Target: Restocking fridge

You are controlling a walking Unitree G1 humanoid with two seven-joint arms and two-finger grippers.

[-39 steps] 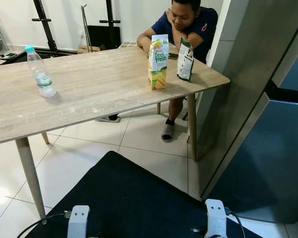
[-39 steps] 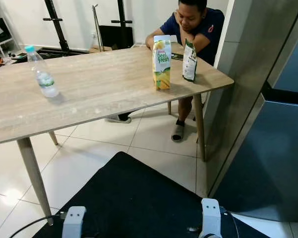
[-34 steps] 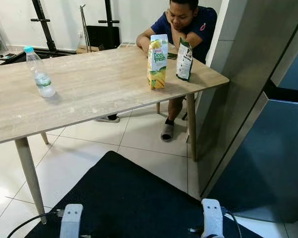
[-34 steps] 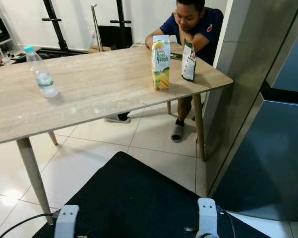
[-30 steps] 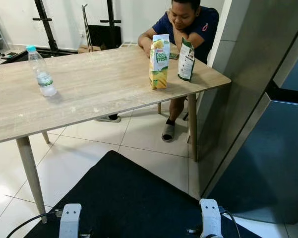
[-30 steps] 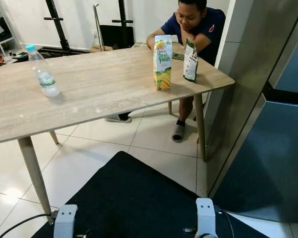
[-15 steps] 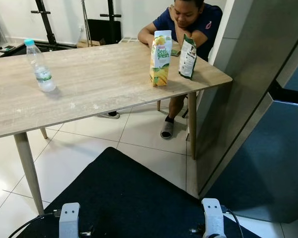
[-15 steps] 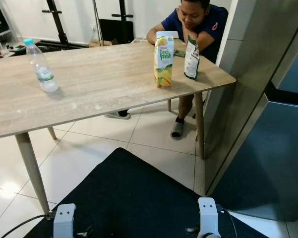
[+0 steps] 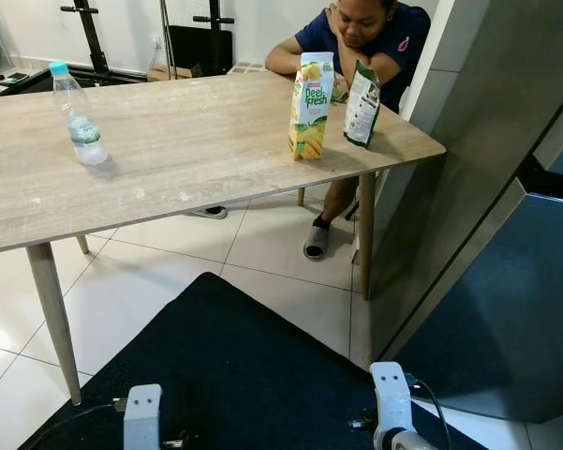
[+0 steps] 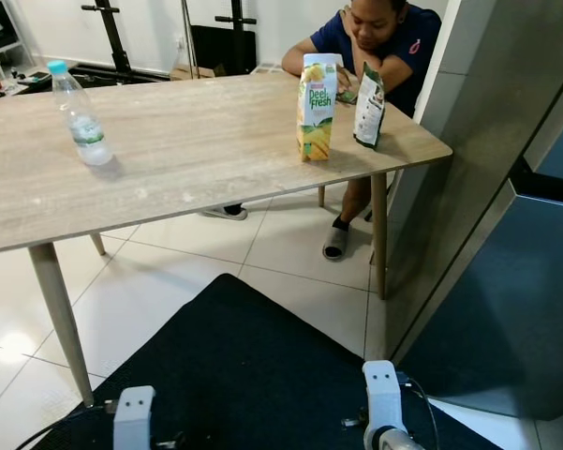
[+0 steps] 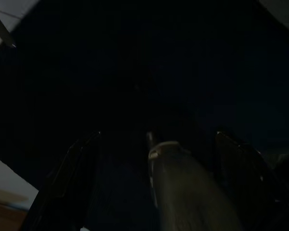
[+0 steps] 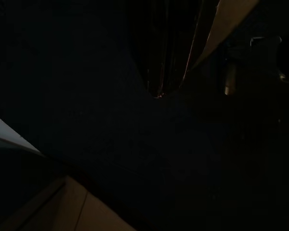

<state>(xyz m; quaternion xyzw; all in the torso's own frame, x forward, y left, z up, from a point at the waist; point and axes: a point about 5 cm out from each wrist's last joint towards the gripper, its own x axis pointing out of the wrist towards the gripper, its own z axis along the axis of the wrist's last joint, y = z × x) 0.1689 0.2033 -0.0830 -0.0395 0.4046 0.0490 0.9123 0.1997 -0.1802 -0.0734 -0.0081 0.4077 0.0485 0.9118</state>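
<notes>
Light wooden table (image 9: 169,150) on glossy white floor tiles (image 9: 272,248); dark rug (image 9: 253,375) in foreground; white wall (image 9: 122,28) behind.

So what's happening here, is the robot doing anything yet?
Nothing is being handled right now. The robot stands facing a wooden table that holds a juice carton, a snack bag and a water bottle. A person sits at the far side. The fridge stands to the robot's right.
</notes>
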